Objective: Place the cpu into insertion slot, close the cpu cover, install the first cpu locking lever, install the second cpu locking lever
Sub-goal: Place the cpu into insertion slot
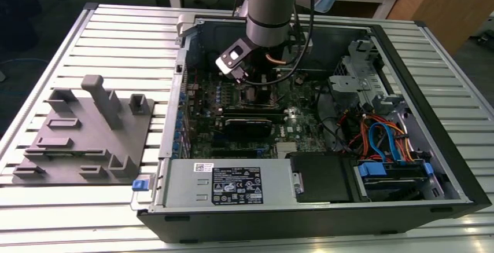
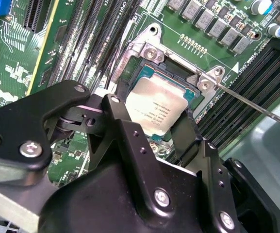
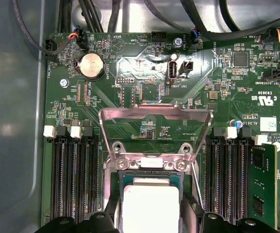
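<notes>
The cpu (image 2: 155,108) is a small square chip with a silver top, lying level over the dark insertion slot (image 2: 177,69) on the green board. My gripper (image 2: 154,119) straddles it, with one black finger (image 2: 123,128) beside each of two opposite edges, not yet shut on the chip. In the first wrist view the cpu (image 3: 152,206) sits between the same fingers, at the slot's metal frame (image 3: 149,164). The cpu cover (image 3: 154,114) stands swung open behind the slot. A thin wire locking lever (image 2: 256,108) sticks out to one side. In the exterior view the gripper (image 1: 244,80) reaches down into the open computer case.
Long black memory slots (image 3: 74,179) flank the socket on both sides. A black block (image 1: 247,127) lies on the board near the socket. The power supply (image 1: 231,186) and drive cage with blue cables (image 1: 390,143) fill the case's near side. A grey fixture (image 1: 85,131) stands at the exterior view's left.
</notes>
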Available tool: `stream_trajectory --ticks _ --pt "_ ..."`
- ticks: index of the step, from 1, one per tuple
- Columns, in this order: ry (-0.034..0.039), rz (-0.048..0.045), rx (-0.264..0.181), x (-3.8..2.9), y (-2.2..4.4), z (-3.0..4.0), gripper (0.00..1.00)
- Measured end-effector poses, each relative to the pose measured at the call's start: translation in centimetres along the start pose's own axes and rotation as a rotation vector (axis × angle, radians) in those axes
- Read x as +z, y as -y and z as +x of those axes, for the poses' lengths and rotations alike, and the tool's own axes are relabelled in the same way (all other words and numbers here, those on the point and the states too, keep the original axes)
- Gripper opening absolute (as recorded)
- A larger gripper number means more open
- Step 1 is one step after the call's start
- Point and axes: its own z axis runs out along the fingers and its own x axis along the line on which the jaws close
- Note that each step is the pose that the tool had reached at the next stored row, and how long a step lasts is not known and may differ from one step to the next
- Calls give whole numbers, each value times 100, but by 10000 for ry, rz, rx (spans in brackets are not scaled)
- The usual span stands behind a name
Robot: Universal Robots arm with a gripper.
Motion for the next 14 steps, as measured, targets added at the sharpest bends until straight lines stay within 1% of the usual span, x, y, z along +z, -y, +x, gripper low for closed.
stream_trajectory --ticks 3,8,14 --pt "0 0 0 -11 0 0 61" --pt "-3 -1 0 -69 -1 3 61" --pt "-2 -1 0 -174 -4 6 61"
